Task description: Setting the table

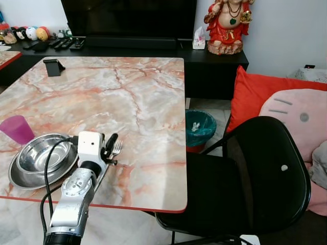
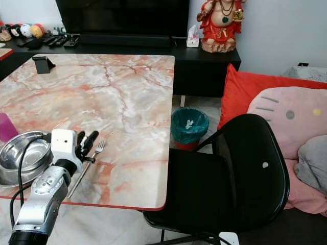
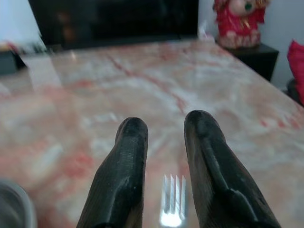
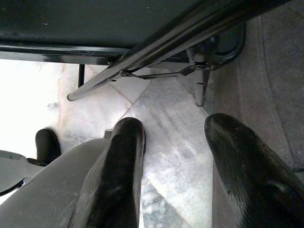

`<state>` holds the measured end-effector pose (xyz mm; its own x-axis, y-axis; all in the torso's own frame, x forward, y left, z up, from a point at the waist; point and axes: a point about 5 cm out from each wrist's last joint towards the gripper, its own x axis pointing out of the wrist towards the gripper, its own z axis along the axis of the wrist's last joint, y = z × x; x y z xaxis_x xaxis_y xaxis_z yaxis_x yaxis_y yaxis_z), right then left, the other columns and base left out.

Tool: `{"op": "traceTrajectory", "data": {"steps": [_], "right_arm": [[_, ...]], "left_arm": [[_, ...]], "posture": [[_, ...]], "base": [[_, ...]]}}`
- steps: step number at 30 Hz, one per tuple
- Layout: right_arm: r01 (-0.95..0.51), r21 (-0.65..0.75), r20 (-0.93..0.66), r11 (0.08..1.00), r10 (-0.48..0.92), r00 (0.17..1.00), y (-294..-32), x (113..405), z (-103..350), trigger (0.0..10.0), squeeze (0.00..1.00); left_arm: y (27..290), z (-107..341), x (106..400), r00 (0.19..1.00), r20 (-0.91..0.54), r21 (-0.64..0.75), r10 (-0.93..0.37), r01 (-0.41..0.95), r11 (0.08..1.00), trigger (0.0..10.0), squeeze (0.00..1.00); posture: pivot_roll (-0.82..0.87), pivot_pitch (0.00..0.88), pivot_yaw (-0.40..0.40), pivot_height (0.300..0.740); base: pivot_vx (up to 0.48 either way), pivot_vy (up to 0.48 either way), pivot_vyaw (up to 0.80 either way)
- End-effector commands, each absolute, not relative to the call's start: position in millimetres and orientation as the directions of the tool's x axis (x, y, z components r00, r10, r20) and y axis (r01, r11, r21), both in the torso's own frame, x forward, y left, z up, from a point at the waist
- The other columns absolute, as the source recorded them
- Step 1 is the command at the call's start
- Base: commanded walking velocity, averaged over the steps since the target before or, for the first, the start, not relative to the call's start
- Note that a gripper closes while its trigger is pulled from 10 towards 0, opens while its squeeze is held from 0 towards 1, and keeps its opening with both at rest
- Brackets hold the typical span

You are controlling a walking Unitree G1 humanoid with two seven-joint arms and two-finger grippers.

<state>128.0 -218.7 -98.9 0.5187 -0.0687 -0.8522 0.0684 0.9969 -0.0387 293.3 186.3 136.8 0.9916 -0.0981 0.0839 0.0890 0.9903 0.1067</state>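
The fork (image 2: pixel 97 148) lies flat on the marble table (image 1: pixel 127 97), near the front edge, tines pointing away from you and handle running back toward the red rim. Just beside it on your left sits the steel bowl (image 1: pixel 43 155) nested on a steel plate (image 1: pixel 20 179), with the purple cup (image 1: pixel 17 128) just behind them.

Your left gripper (image 3: pixel 164 166) is low over the fork, fingers a narrow gap apart and holding nothing; in the left wrist view the tines glint on the tabletop between the two fingers. It looks as though the fork is either just placed or about to be nudged, and you cannot tell which from here.

If you mean to leave it, lift straight up before you pull back, so a fingertip does not drag the tines and skew the fork. If you mean to straighten it, keep the fingers off the plate's rim, since steel on polished marble would probably slide at a light knock. The handle end is close to the table edge, so push away from you rather than toward it.

Your own arm covers part of the handle and part of the plate's near rim in the left eye view. The wrist view is soft, and shows only the tines.

Your right gripper (image 4: pixel 173 156) hangs idle by the black chair (image 1: pixel 255 173), fingers spread wide, empty, over the floor.
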Motion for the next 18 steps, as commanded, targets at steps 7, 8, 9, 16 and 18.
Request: {"op": "traceTrajectory", "data": {"steps": [7, 8, 9, 16, 18], "right_arm": [[0.075, -0.041, -0.851, 0.996, -0.074, 0.519, -219.6, 127.4, -98.9, 10.0, 0.0], [0.075, -0.042, -0.851, 0.996, -0.075, 0.519, -219.7, 127.4, -98.9, 10.0, 0.0], [0.074, -0.042, -0.851, 0.996, -0.075, 0.519, -219.7, 127.3, -98.9, 10.0, 0.0], [0.065, -0.042, -0.852, 0.997, -0.07, 0.519, -219.4, 127.1, -99.0, 10.0, 0.0], [0.067, -0.043, -0.852, 0.997, -0.071, 0.518, -219.3, 126.7, -99.1, 10.0, 0.0]], "left_arm": [[203.9, 143.2, 268.8, 0.985, 0.17, 0.25, -0.008, -0.035, 0.968, 10.0, 0.0], [204.7, 143.9, 267.5, 0.984, 0.176, 0.255, 0.001, -0.046, 0.966, 10.0, 0.0], [205.1, 144.3, 266.9, 0.984, 0.18, 0.257, 0.006, -0.053, 0.965, 10.0, 0.0], [205.7, 151.1, 265.1, 0.97, 0.232, 0.227, 0.073, -0.127, 0.966, 10.0, 0.0], [205.4, 151.9, 264.7, 0.968, 0.236, 0.217, 0.084, -0.136, 0.967, 10.0, 0.0]], "posture": [[0.0, 0.0, 0.014, 0.732], [0.01, 0.0, 0.012, 0.732], [0.01, 0.0, 0.012, 0.732], [-0.01, 0.0, 0.012, 0.732], [-0.01, 0.0, 0.012, 0.732]], "base": [[0.0, 0.0, 0.0], [0.0, 0.0, 0.0], [0.0, 0.0, 0.0], [0.0, 0.0, 0.0], [0.0, 0.0, 0.0]]}}
